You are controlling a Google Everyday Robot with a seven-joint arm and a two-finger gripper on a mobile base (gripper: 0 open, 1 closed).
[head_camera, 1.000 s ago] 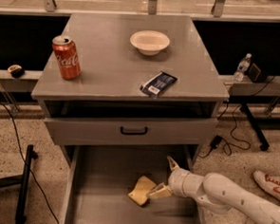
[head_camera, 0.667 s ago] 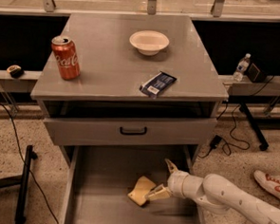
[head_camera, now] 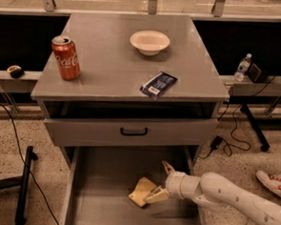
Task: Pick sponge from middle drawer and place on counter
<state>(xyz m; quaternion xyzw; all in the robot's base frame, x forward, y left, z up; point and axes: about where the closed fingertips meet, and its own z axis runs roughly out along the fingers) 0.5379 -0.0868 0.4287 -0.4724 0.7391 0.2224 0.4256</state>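
The pale yellow sponge [head_camera: 141,191] lies tilted on the floor of the open middle drawer [head_camera: 103,179], near its centre. My gripper [head_camera: 161,182] reaches into the drawer from the right on a white arm. Its yellowish fingers are spread: one finger [head_camera: 167,167] points up and back, and the other [head_camera: 155,196] rests against the sponge's right edge. The sponge is not between the fingers. The grey counter [head_camera: 109,69] is the cabinet's top, above the drawers.
On the counter stand a red Coca-Cola can [head_camera: 66,57] at the left, a white bowl [head_camera: 149,41] at the back and a dark blue packet [head_camera: 158,84] near the front right. A drawer front with black handle [head_camera: 133,131] juts out above the open drawer. A shoe [head_camera: 273,182] lies at the right.
My gripper has edged slightly left toward the sponge. The sponge stays in the same spot.
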